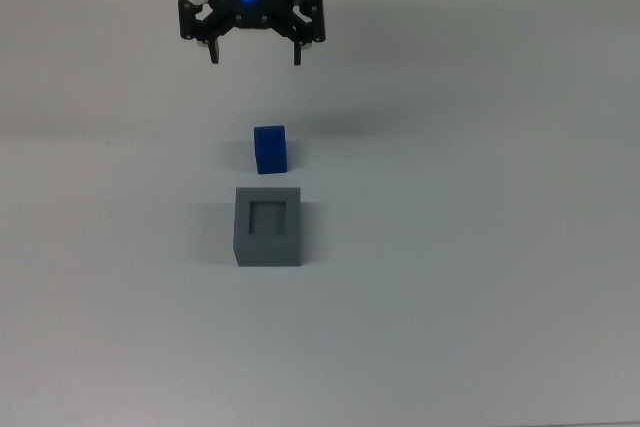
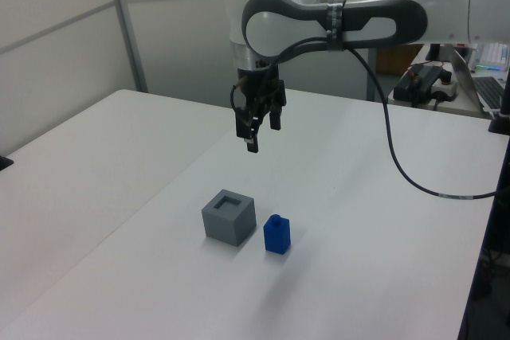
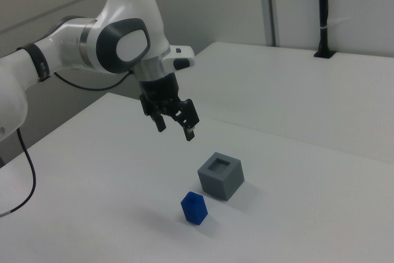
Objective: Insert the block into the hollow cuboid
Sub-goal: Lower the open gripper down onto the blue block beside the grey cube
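While the block point(image 1: 270, 149) stands just beside the hollow cuboid point(image 1: 268, 226), the gripper point(image 1: 254, 51) hangs above, spread wide and empty

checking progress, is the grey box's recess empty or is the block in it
Empty. The hollow cuboid shows a bare recess; the block stands on the table beside it.

The white arm reached in from twelve o'clock in the top view, its gripper point(image 1: 254, 51) pointing straight down, fingers spread apart, holding nothing, hanging above the surface.
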Robot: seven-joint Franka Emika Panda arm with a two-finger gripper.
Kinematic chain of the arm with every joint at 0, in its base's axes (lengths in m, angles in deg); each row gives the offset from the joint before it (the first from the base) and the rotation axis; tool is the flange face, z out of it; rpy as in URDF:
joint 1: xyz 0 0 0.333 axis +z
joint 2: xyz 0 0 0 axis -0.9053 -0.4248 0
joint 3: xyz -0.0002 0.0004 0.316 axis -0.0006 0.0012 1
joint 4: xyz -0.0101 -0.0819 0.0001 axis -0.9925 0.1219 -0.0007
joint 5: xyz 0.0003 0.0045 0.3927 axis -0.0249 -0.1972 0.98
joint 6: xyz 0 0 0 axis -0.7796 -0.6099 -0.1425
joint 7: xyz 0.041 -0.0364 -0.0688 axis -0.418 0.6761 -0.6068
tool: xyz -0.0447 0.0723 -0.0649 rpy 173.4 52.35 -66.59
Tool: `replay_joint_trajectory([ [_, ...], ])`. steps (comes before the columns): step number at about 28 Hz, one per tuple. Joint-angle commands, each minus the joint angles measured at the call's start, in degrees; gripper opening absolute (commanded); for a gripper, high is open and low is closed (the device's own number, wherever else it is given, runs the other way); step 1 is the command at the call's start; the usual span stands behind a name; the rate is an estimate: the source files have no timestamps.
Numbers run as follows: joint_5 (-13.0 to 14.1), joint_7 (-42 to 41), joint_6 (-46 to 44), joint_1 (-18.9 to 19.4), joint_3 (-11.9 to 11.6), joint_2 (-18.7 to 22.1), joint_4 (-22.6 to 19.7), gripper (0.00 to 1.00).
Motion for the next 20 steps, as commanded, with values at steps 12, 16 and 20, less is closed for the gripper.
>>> replay_joint_trajectory([
  [12, 5.1, -7.2, 12.0, 1.3, 1.4, 0.5, -12.3, 1.00],
  [16, 5.1, -7.3, 15.0, 1.3, 1.4, 0.2, -16.7, 1.00],
  [20, 5.1, -7.3, 19.3, 0.8, 1.4, 0.1, -21.6, 1.00],
])
